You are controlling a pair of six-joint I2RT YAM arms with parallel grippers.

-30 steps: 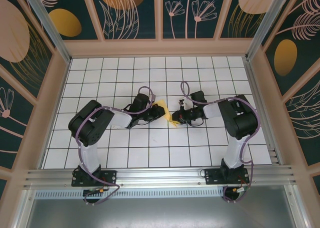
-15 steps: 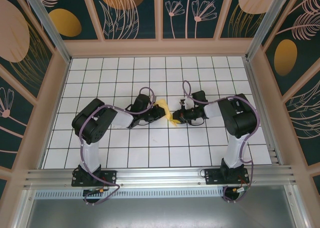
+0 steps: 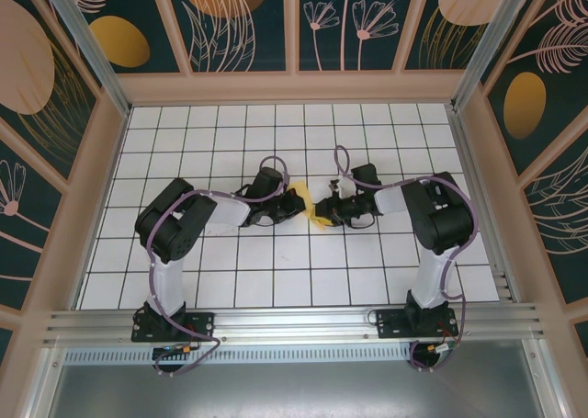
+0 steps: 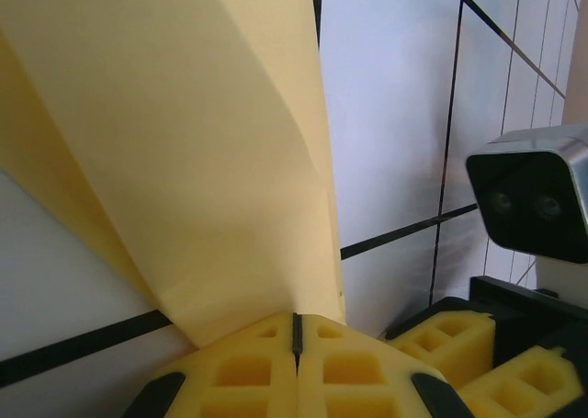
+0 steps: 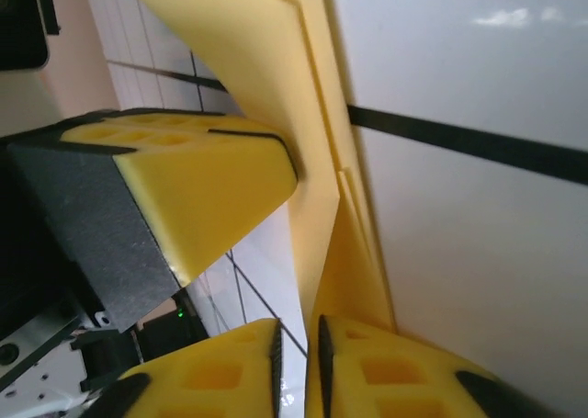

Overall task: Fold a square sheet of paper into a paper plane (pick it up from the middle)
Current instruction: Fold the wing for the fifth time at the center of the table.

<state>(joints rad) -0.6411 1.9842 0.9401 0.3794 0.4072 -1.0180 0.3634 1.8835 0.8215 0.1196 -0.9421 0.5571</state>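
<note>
Creasing the square sheet of paper (image 3: 307,207) at top-view centre: left gripper (image 4: 296,333) is clamped shut on its fold; right gripper (image 5: 296,337), jaws barely parted with the paper between them, should pinch squarely.

Left fingers (image 4: 230,377) and right fingers (image 5: 386,372) crowd the paper (image 3: 310,212), open grid table (image 3: 276,280) around

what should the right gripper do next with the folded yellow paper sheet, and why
Probably open the right gripper a little wider and back off: its jaws stand slightly apart at the folded yellow paper sheet, while the left gripper is clamped shut on the sheet's edge and can likely hold it alone.
</note>
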